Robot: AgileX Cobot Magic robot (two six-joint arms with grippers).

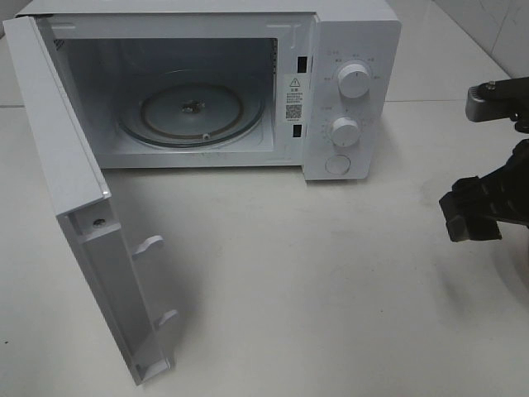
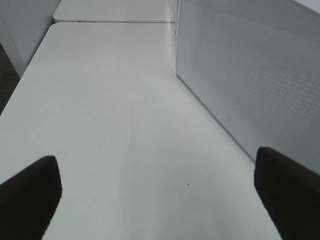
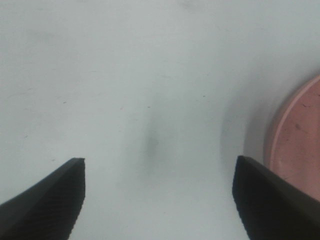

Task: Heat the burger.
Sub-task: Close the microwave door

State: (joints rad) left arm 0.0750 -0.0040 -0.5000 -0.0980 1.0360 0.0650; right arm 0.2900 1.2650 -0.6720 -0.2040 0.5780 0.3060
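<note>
My right gripper point(image 3: 159, 200) hangs at the right edge of the high view, jaws spread and empty over bare table point(image 1: 314, 273). A pink plate point(image 3: 300, 150) edges into the lower right of its wrist view. I cannot see the burger anywhere. I judge it light and squashy, so I would pinch it gently across the bun. My left gripper point(image 2: 157, 195) is spread too. Farther back, upper left, the microwave point(image 1: 351, 99) stands with its door point(image 1: 74, 207) wide open and its turntable point(image 1: 192, 112) bare.
</note>
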